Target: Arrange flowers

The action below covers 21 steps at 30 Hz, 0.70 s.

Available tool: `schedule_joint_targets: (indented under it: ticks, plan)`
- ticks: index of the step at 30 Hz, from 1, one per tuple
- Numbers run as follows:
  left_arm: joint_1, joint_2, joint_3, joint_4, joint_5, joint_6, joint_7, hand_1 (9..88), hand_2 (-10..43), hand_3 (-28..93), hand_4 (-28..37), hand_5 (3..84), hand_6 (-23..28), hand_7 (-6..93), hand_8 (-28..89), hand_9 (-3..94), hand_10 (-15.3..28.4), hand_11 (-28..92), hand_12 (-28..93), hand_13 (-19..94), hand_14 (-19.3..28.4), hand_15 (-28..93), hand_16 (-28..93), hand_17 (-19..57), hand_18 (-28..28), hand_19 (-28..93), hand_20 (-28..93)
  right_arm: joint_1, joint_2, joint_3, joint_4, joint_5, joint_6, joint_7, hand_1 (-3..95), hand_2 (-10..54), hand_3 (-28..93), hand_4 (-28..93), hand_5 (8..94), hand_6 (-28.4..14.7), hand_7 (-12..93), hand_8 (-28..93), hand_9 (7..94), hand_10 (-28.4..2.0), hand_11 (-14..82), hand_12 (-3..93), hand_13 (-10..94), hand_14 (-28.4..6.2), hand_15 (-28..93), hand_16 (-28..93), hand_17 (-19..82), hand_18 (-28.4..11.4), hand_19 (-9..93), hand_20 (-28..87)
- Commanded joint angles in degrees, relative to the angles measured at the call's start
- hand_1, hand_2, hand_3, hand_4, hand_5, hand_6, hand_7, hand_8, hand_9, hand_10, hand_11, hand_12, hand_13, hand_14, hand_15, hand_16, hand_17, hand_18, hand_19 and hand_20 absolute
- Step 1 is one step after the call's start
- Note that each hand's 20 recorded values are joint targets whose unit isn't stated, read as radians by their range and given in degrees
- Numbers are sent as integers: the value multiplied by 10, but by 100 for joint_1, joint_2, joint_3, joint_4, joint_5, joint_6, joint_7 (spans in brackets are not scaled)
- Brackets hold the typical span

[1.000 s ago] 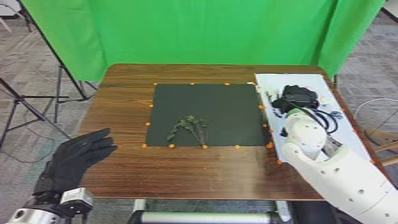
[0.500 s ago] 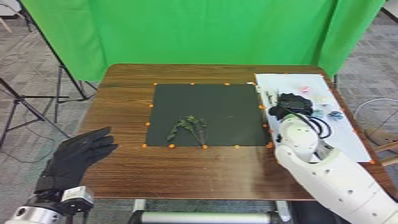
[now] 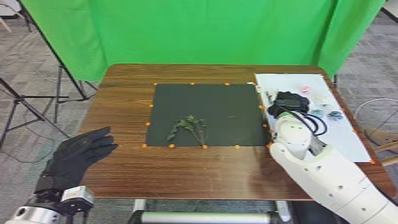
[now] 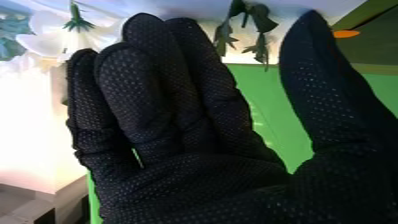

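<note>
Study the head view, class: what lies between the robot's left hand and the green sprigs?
Going from the left hand to the green sprigs, the head view shows brown tabletop, then orange dots along the edge of the dark mat, then bare mat.

The brown wooden table (image 3: 204, 175) bore a dark mat (image 3: 209, 100) and, just to its right, a white sheet (image 3: 293, 82) (the longer one); small orange markers (image 3: 171, 146) dotted the mat's edges.

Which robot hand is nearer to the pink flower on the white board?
The right. The right robot hand is over the white board, close to the pink flower; the left robot hand is by the table's left edge.
</note>
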Motion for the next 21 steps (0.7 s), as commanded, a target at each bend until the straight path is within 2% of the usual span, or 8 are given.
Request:
schedule_joint_targets:
  ticks: [1, 7, 12, 17, 18, 19, 20, 21]
  plan:
    - [155, 119, -12, -3, -133, 46, 126, 264, 60, 818, -142, 445, 138, 128, -81, 382, 219, 344, 92, 278, 284, 563, -118, -95, 220, 577, 152, -317, -73, 60, 195, 34, -226, 125, 350, -30, 768, -242, 715, -78, 283, -95, 685, -204, 447, 225, 628, -162, 751, 203, 323, -284, 900, 87]
    - [146, 132, -30, 6, -141, 35, 118, 263, 60, 819, -143, 444, 138, 129, -81, 382, 219, 343, 91, 278, 284, 565, -118, -95, 220, 577, 152, -424, -106, 152, 246, 49, -305, 136, 437, -66, 743, -277, 750, -62, 294, 108, 733, -174, 458, 236, 666, -143, 738, 224, 330, -283, 910, 105]
    - [139, 157, -14, 12, -155, 46, 135, 263, 59, 820, -144, 445, 138, 129, -82, 382, 219, 343, 91, 279, 284, 566, -118, -95, 219, 577, 152, -464, -146, 181, 326, 18, -267, 89, 486, -64, 720, -279, 780, -46, 311, 127, 770, -154, 458, 247, 704, -125, 726, 234, 340, -276, 915, 121]
    - [159, 119, -18, 2, -144, 51, 138, 263, 59, 821, -144, 445, 138, 129, -82, 382, 218, 345, 92, 279, 284, 566, -118, -95, 219, 577, 152, -556, -172, 243, 303, -5, -211, -36, 509, -54, 719, -281, 787, -29, 340, 129, 797, -140, 441, 281, 725, -108, 724, 238, 348, -267, 920, 135]
    - [137, 67, -38, 4, -100, 0, 65, 263, 59, 821, -144, 445, 138, 129, -81, 382, 218, 345, 92, 279, 284, 567, -118, -95, 219, 577, 152, -585, -149, 242, 273, 22, -179, -48, 510, -54, 722, -282, 788, -28, 342, 135, 798, -139, 441, 281, 727, -107, 725, 239, 350, -265, 922, 137]
    - [181, 113, -36, 3, -141, 40, 129, 262, 59, 821, -144, 445, 138, 129, -81, 382, 218, 345, 91, 279, 284, 566, -118, -95, 219, 577, 152, -588, -141, 249, 255, 42, -149, -107, 511, -54, 729, -282, 789, -27, 344, 141, 799, -137, 442, 283, 728, -106, 726, 241, 350, -264, 924, 139]
    - [127, 53, -29, 10, -102, 13, 49, 263, 59, 820, -145, 445, 138, 129, -82, 382, 218, 345, 91, 278, 284, 567, -118, -95, 219, 577, 152, -619, -120, 256, 224, 60, -57, -88, 512, -54, 737, -282, 793, -28, 335, 159, 802, -135, 440, 295, 729, -106, 725, 246, 351, -263, 924, 149]
    - [169, 78, -39, 0, -131, 40, 93, 263, 60, 820, -145, 445, 138, 129, -81, 382, 218, 344, 91, 279, 284, 567, -118, -95, 219, 577, 152, -614, -102, 236, 224, 47, 48, -131, 513, -57, 745, -282, 794, -27, 334, 170, 804, -133, 438, 302, 729, -105, 729, 250, 352, -262, 925, 153]
